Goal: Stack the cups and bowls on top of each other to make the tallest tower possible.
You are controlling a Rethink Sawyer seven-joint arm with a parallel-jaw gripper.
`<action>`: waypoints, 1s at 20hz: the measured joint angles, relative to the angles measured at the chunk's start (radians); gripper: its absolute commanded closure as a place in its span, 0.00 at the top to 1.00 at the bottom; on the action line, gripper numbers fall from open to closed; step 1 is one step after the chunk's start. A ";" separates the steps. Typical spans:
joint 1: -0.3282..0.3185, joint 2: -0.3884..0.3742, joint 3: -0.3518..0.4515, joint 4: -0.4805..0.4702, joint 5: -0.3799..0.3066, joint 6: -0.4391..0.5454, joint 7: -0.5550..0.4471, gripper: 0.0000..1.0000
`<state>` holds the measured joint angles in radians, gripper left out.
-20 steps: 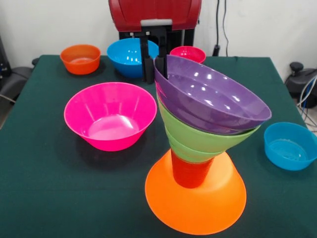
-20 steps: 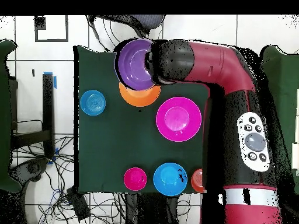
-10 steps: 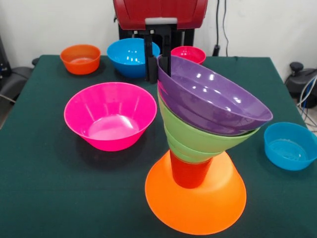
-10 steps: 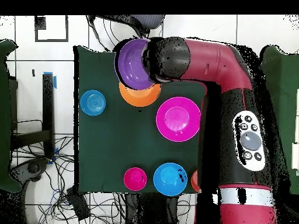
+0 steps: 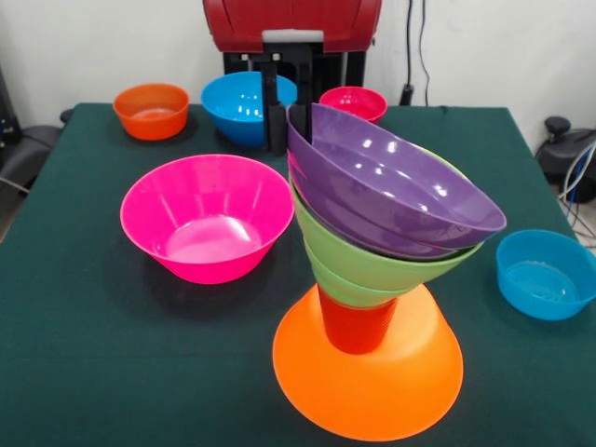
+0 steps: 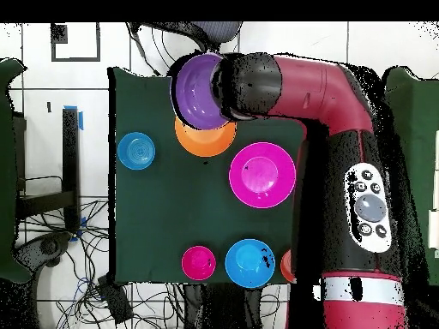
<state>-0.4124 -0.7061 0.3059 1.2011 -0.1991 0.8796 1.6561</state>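
1. The tower point(image 5: 377, 279) could topple — judging by its lean, the purple bowl point(image 5: 396, 182) and the green bowls point(image 5: 372, 265) under it tilt strongly, their high rim toward the gripper point(image 5: 287, 116) and their low rim toward the small blue bowl point(image 5: 545, 273). Any sideways pull or abrupt release at the raised rim would likely tip the whole upper stack off the cup point(image 5: 354, 326).

2. The narrow cup is the weak point: wide bowls rest on a small support, so I judge the balance poor.

3. The jaws straddle the purple bowl's raised rim, one black finger outside the wall and one at the inside; they appear to pinch that rim, with only a narrow gap between them.

4. The tower stands on the green table point(image 5: 84, 372) toward its near edge, just beside the large pink bowl point(image 5: 207, 216). Its base is the large orange bowl point(image 5: 368, 368), rim downward, then the orange-red cup, the nested green bowls and the glossy purple bowl on top.

5. In the overhead view the purple bowl point(image 6: 199, 88) sits off-centre over the orange base point(image 6: 204, 141), which fits the lean.

6. Not yet stacked — the orange bowl point(image 5: 151, 110), the larger blue bowl point(image 5: 244, 105) and the small red bowl point(image 5: 354, 101) at the far side.
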 measured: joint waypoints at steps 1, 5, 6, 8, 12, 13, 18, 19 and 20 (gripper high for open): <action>0.000 0.000 0.000 0.000 0.000 0.000 0.000 0.00; 0.000 0.001 -0.002 0.000 0.002 0.000 0.000 0.00; 0.000 0.001 -0.002 0.000 0.002 0.000 0.000 0.00; 0.000 0.002 -0.003 0.000 0.005 0.000 0.000 0.00; 0.003 0.008 -0.007 -0.004 0.008 0.000 0.000 0.00; 0.007 0.011 -0.011 -0.007 0.008 0.000 0.001 0.00; 0.026 0.020 -0.032 -0.013 0.009 0.000 0.011 0.00; 0.036 0.022 -0.042 -0.017 0.010 0.000 0.017 0.00; 0.042 0.024 -0.047 -0.020 0.010 0.000 0.023 0.00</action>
<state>-0.3700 -0.6822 0.2585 1.1806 -0.1891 0.8794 1.6790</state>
